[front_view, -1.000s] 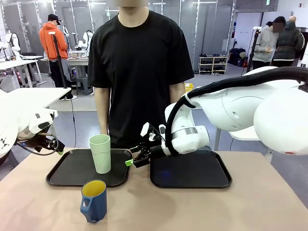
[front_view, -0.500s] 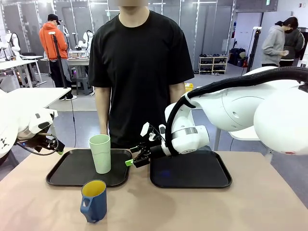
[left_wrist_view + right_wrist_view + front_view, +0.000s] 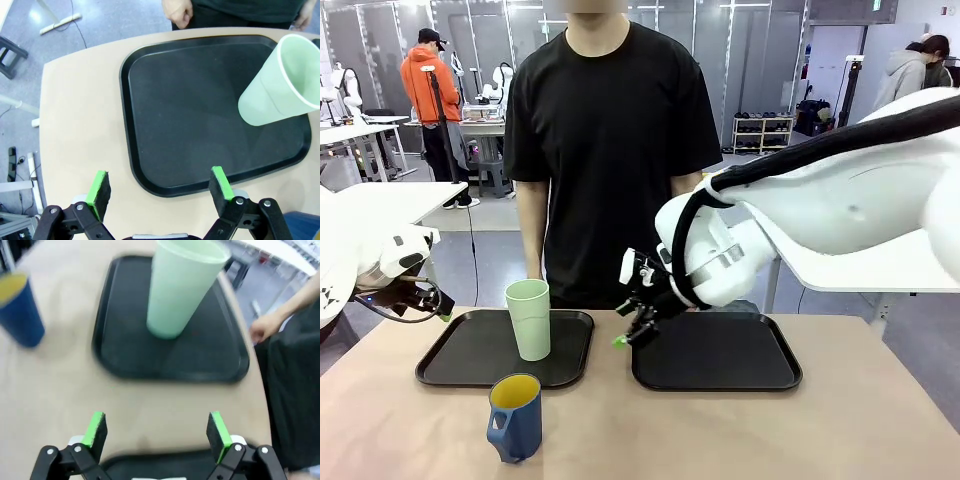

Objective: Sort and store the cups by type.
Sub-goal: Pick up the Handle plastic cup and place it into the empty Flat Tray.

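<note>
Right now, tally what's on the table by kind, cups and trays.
Cups: 2 (mint-green tumbler standing on the left tray, blue mug on the bare tabletop in front of it)
Black trays: 2 (left tray, right tray)
Total: 4
</note>
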